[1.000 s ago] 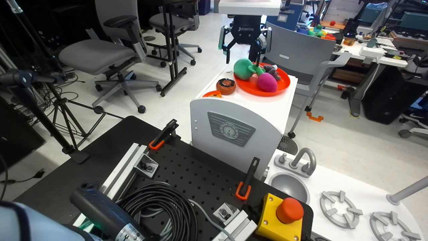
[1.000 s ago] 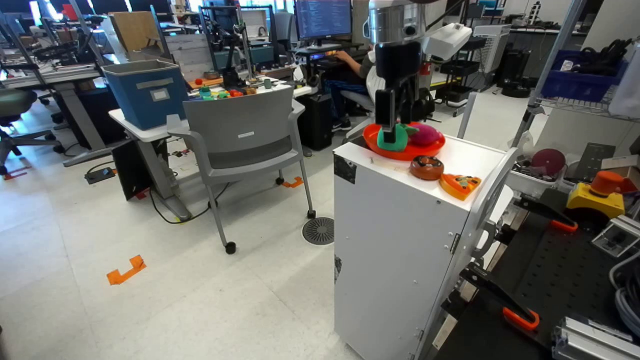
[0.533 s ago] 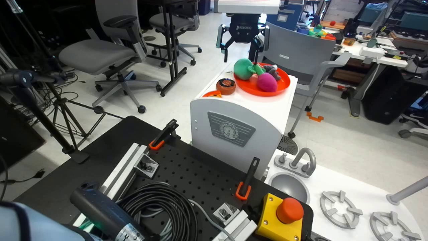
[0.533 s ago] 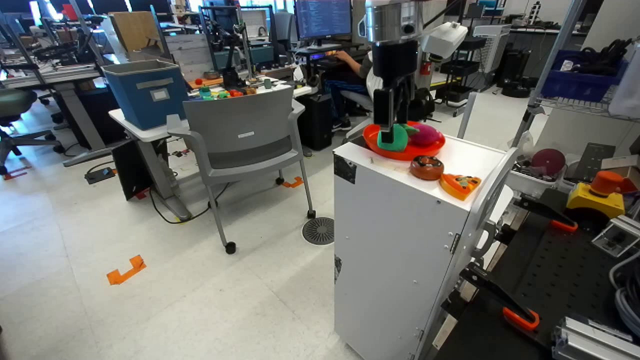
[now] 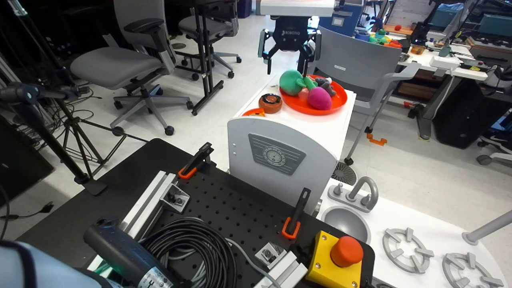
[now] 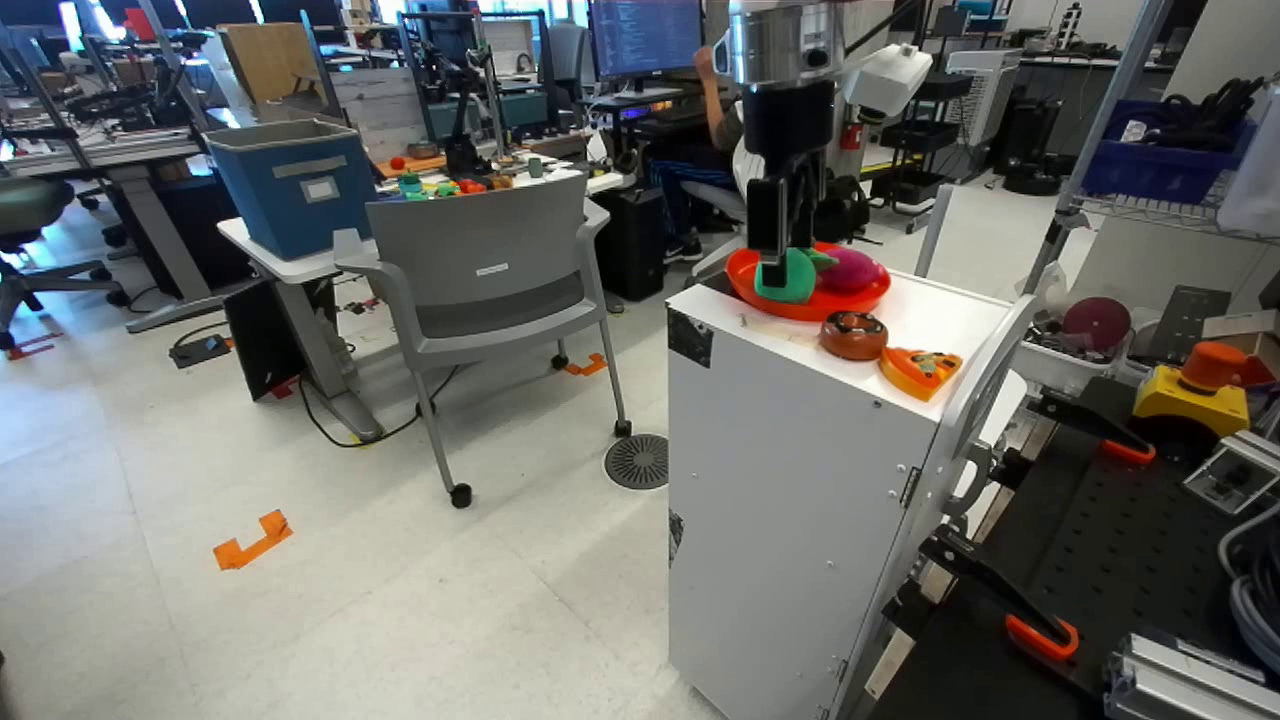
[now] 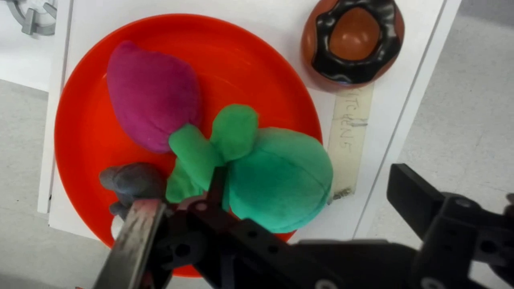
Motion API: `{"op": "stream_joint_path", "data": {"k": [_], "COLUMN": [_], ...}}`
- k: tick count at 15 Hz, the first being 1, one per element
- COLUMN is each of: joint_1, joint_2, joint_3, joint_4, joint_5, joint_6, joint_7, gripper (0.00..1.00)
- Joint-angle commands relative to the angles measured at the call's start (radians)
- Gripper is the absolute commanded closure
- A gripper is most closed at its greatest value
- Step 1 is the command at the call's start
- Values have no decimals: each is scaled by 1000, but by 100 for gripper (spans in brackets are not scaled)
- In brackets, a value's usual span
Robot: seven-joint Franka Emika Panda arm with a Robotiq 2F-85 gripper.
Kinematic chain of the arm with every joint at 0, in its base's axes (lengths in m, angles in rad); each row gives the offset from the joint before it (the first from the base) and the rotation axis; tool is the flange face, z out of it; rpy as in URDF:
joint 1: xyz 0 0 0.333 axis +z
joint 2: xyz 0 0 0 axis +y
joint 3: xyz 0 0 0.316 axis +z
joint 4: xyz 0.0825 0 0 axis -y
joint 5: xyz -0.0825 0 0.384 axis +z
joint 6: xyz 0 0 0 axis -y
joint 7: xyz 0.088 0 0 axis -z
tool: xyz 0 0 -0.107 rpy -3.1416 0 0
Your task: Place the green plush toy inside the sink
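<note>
The green plush toy (image 7: 281, 180) is a rounded soft lump lying at the edge of a red-orange plate (image 7: 225, 52). It shows in both exterior views (image 5: 291, 83) (image 6: 797, 277). Green stem and leaf parts lie beside it. My gripper (image 7: 313, 188) is wide open and empty above the toy. In the wrist view one finger overlaps the toy's inner edge near the stem, and the other is out past the white top's edge. The gripper also shows in both exterior views (image 5: 287, 72) (image 6: 788, 255). I cannot tell whether a finger touches the toy. The grey sink (image 5: 347, 225) stands beside a faucet.
A magenta plush (image 7: 154, 96) and a grey plush (image 7: 134, 182) share the plate. A chocolate-topped donut toy (image 7: 353, 44) and an orange pizza-slice toy (image 6: 920, 370) stand on the same white top. A grey upright panel (image 5: 280, 156) rises between that top and the sink. A faucet (image 5: 362, 192) arches by the sink.
My gripper has shifted slightly left and up in an exterior view, mostly in the earlier half second. It stays open. The toys and the plate have not moved.
</note>
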Motion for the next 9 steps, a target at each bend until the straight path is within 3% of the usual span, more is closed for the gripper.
{"op": "stream_joint_path", "data": {"k": [1,9], "joint_1": [-14,-34], "joint_2": [-11,-8], "joint_3": [21,33], "joint_4": [1,4], "joint_5": [20,52], "joint_6": [-2,-22], "joint_7": [-44,-98], "gripper": [0,0]}}
